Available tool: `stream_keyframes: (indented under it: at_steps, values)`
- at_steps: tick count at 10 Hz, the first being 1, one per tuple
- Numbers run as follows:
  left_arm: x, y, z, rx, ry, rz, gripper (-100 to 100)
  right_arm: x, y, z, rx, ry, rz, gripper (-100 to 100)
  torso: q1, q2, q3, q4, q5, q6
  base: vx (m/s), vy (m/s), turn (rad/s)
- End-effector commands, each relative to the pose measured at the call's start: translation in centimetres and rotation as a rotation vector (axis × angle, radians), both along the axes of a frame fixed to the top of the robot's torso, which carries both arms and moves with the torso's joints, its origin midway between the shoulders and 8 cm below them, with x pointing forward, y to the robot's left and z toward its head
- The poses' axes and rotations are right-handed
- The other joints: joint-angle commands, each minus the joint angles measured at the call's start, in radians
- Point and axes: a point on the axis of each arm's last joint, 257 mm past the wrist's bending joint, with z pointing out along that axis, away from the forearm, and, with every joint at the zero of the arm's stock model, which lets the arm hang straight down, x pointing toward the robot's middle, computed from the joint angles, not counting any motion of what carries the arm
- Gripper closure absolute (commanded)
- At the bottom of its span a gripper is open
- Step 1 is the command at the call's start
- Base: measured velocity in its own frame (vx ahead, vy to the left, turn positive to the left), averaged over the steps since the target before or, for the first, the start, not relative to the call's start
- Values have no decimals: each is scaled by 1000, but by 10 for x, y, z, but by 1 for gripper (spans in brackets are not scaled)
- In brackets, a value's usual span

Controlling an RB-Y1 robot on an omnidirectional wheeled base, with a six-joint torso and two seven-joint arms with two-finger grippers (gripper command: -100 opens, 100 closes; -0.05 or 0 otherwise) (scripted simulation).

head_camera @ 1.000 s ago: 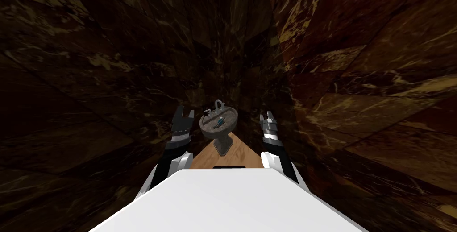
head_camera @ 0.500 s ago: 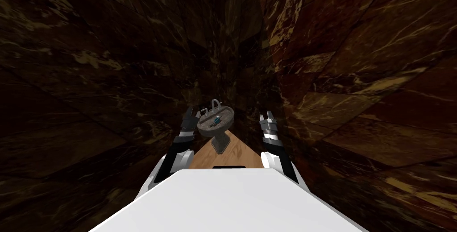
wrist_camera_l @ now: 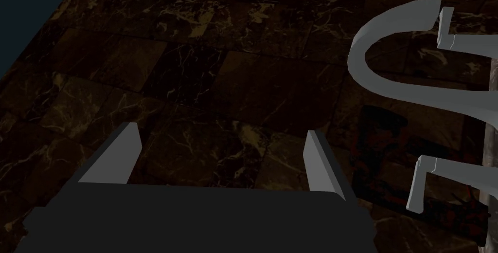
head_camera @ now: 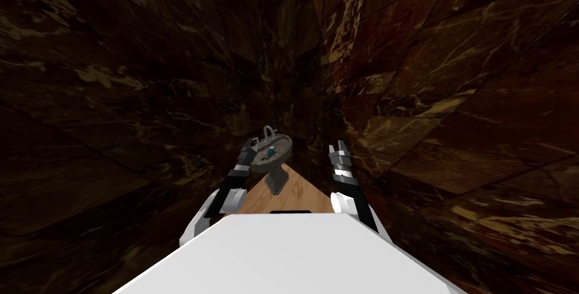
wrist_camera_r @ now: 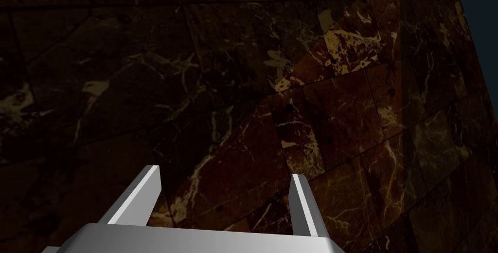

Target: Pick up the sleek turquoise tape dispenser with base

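**A:** Turquoise first, from the head view: small turquoise tape dispenser lying in the bowl of the round grey pedestal sink, just in front of the arched grey faucet. Untouched, not yet lifted.

**B:** Anything different from a second ago?

**A:** Inward swing of the left gripper, from well off the sink's side to right at the rim beside the faucet. No shift of the right gripper, parked apart on the other side. Also a slight roll of the whole picture, which looks like the head's own move and not the sink's.

**B:** And the left wrist view?

**A:** Left gripper spread wide, nothing between the fingers. Aimed at dark marbled wall tiles, with the faucet close alongside.

**B:** Right wrist view?

**A:** Right gripper spread just as wide and just as empty.

**B:** Meaning for the pick-up?

**A:** Reach under way, most likely, with the left side doing the work. Probably calls for tipping down into the bowl next, minding the faucet.
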Motion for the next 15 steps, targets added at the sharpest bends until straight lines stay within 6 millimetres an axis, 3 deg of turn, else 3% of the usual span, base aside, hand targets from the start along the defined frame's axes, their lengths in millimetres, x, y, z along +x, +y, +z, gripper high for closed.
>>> stream_keyframes:
  at_steps: [1, 2, 3, 4, 5, 8, 12, 13, 15]
  values:
    - [15, 3, -15, -2, 58, -13, -100, 0, 0, 0, 0, 0, 0, 0, 0, 0, 0, 0, 0, 0, -28, -48, -102]
    - [16, 4, -18, -3, 71, -10, -100, 0, 0, 0, 0, 0, 0, 0, 0, 0, 0, 0, 0, 0, -24, -44, -44]
    - [28, 8, -35, -6, 126, -15, -100, 0, 0, 0, 0, 0, 0, 0, 0, 0, 0, 0, 0, 0, -25, -55, -86]
    - [29, 8, -37, -6, 135, -13, -100, 0, 0, 0, 0, 0, 0, 0, -1, 0, 0, 0, 0, 0, -17, -45, -55]
    - [41, 14, -55, -11, 193, -14, -100, 0, 0, 0, 0, 0, 0, 0, 0, 0, 0, 0, 0, 0, -18, -61, -88]
    - [54, 24, -79, -18, 274, -3, -100, 0, 0, 0, 0, 0, 0, 0, -1, 0, 0, 0, 0, 0, -16, -53, -68]
    - [75, 51, -124, -37, 422, 34, -100, 0, 0, 0, 0, 0, 0, 0, 0, -1, -1, 0, 0, 0, -9, -49, -80]
    - [84, 66, -137, -49, 465, 51, -100, 0, 0, 0, 0, 0, 0, 0, 0, -1, -1, 0, 0, 0, -10, -56, -103]
    - [84, 69, -147, -51, 498, 63, -100, 0, 0, 0, 0, 0, 0, 0, 0, -1, -1, 0, 0, 0, 1, -35, -26]
